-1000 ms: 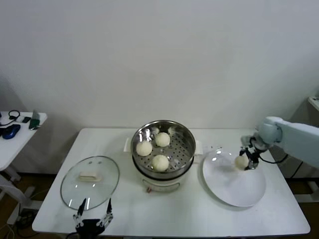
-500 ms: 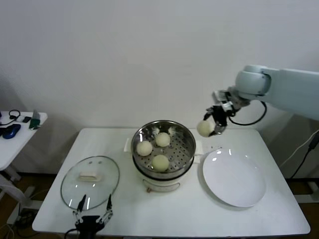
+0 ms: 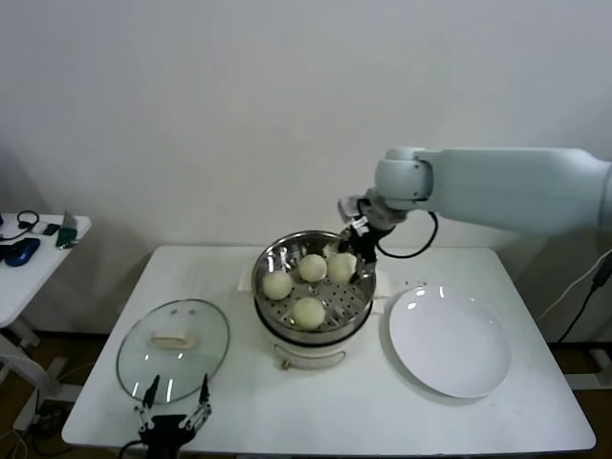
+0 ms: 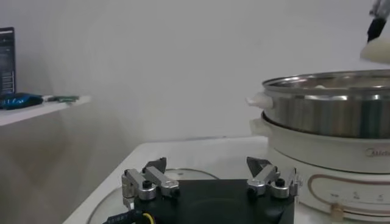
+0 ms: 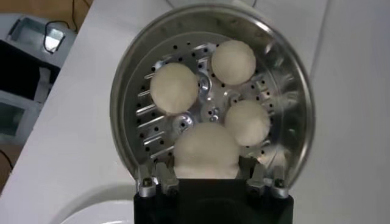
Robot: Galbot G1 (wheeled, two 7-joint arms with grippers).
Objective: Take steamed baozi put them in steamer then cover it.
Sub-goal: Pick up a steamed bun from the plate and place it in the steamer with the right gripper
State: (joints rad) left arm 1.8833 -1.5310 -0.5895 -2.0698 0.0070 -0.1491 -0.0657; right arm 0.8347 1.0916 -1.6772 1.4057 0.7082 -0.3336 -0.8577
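Note:
The steel steamer [image 3: 271, 258] stands on its white pot base at the table's middle. Three steamed baozi lie on its perforated floor [image 3: 276, 284] [image 3: 312, 267] [image 3: 307, 312]. My right gripper [image 3: 356, 258] hangs over the steamer's right back part, shut on a further baozi [image 3: 341, 266]. In the right wrist view this baozi [image 5: 206, 150] fills the space between the fingers [image 5: 159, 178], above the steamer [image 5: 122, 91]. The glass lid [image 3: 172, 348] lies flat at the left front. My left gripper [image 3: 175, 421] is open at the table's front edge, just before the lid [image 4: 183, 173].
A bare white plate [image 3: 449, 342] lies to the right of the steamer. A small side table [image 3: 38, 249] with dark items stands at the far left. In the left wrist view the pot base [image 4: 329, 164] rises beyond the open left gripper [image 4: 207, 165].
My right gripper lifted the baozi from the white plate, swung it up and to the left, and now holds it over the steamer. The left gripper has stayed in place.

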